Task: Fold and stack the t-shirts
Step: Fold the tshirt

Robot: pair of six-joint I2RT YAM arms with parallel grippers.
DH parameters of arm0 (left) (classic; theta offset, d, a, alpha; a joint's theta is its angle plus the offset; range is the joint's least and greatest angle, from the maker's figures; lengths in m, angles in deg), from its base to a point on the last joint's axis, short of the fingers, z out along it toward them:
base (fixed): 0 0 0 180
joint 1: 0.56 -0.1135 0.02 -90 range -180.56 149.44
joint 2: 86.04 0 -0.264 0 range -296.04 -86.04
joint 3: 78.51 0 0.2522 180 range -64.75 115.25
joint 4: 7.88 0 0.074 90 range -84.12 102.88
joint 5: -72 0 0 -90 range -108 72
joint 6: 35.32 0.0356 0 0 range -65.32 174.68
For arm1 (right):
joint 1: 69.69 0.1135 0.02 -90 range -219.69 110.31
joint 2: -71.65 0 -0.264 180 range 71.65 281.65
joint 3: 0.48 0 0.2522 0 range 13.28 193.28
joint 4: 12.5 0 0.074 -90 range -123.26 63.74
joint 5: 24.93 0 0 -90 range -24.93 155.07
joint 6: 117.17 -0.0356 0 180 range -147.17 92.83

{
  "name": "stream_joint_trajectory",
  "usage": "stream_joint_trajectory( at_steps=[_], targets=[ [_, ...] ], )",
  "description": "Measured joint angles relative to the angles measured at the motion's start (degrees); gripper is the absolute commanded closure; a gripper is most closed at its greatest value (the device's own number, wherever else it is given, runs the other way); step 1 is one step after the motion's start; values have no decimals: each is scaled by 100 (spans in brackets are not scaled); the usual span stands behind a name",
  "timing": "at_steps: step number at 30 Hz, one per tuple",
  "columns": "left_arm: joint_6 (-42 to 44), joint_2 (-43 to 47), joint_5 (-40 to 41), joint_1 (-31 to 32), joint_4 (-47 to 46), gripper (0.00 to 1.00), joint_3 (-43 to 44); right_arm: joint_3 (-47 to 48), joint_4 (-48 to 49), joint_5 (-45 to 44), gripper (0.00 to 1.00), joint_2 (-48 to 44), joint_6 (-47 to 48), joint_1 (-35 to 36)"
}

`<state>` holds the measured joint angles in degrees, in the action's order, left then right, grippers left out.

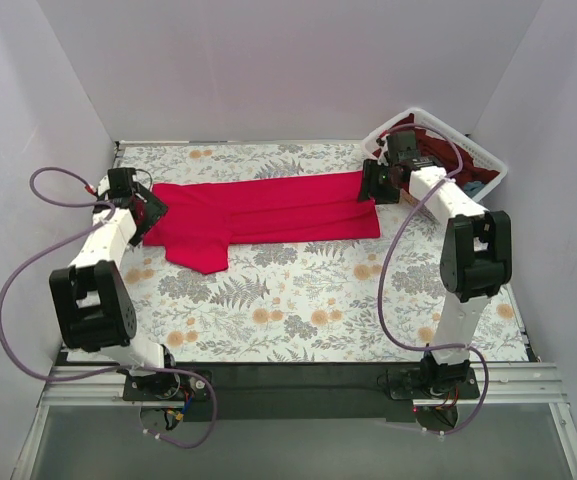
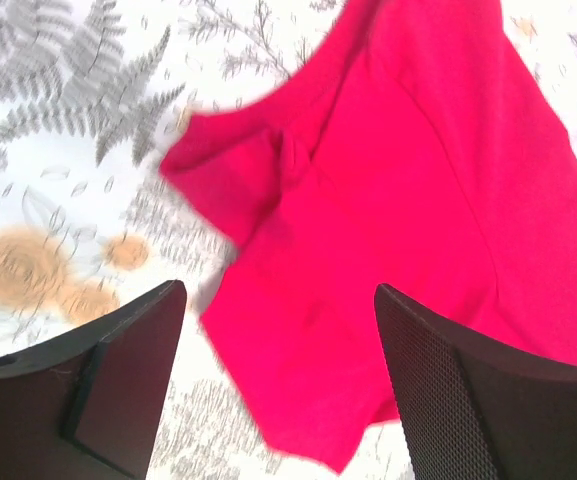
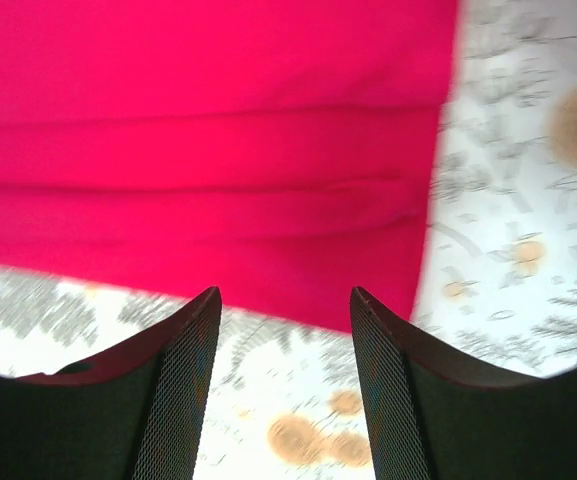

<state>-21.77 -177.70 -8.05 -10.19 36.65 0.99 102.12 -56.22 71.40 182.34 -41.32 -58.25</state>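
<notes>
Left pincer: jaws stand apart with nothing between them. It hangs over the left end of the crimson t-shirt, and its wrist view shows red cloth lying slack below the fingertips, apart from both pads.

Right pincer: jaws likewise apart and empty. It is poised at the shirt's right end, with the straight edge of the cloth just beyond the fingertips and bare counter under them.

Task item: the crimson t-shirt lies flat on the far half of the counter and runs left to right between the two pincers as a long band. Lengthwise creases suggest its long sides are already turned in. One sleeve juts toward the near edge at the left end.

Assessment: one pincer at each end suits a garment handled along its length. With both unloaded and the cloth resting, the lengthwise fold appears to be laid. The end-to-end fold and the stacking are not yet done. The projecting sleeve needs tucking, or the packet will be uneven.

Surroundings: a white mesh basket sits at the far right corner, close behind the right arm, and holds maroon cloth and teal cloth. It limits that arm's room to swing outward, and the right arm's looping cable hangs over the counter's right side.
</notes>
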Motion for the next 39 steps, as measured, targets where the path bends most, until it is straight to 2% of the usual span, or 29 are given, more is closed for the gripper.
stream_joint_trajectory(
  at_steps=[4, 7, 12, 17, 23, 26, 29, 30, 31, 35, 39],
  targets=[
    [68, 944, -116, 101, 24, 24, -719, -452, 278, 413, 39, -640, 31, 343],
    [59, 1272, -293, 214, 94, 27, -1246, -708, 420, 643, 39, -835, 52, 719],
    [-162, 1443, -568, 551, 264, 35, -1869, -1187, 564, 938, 39, -898, 72, 1220],
    [-601, 1423, -758, 1034, 133, 45, -2190, -1561, 601, 1104, 39, -927, 76, 1318],
    [-1023, 1108, -846, 1294, -260, 52, -2243, -1788, 627, 1163, 39, -1180, 114, 1305],
    [-1147, 831, -846, 1314, -391, 65, -2243, -1871, 647, 1163, 39, -1329, 136, 1305],
    [-1231, 654, -848, 1316, -457, 83, -2232, -1945, 658, 1161, 39, -1410, 166, 1300],
    [-1248, 638, -846, 1316, -483, 89, -2232, -1963, 667, 1156, 39, -1412, 175, 1300],
    [-1252, 623, -848, 1320, -496, 100, -2229, -1978, 671, 1143, 39, -1412, 192, 1300],
    [-1220, 573, -822, 1325, -428, 100, -2072, -2039, 669, 1097, 39, -1412, 225, 1294],
    [-1110, 382, -723, 1340, -302, 100, -1370, -2039, 673, 1049, 39, -1414, 247, 1270]
  ],
)
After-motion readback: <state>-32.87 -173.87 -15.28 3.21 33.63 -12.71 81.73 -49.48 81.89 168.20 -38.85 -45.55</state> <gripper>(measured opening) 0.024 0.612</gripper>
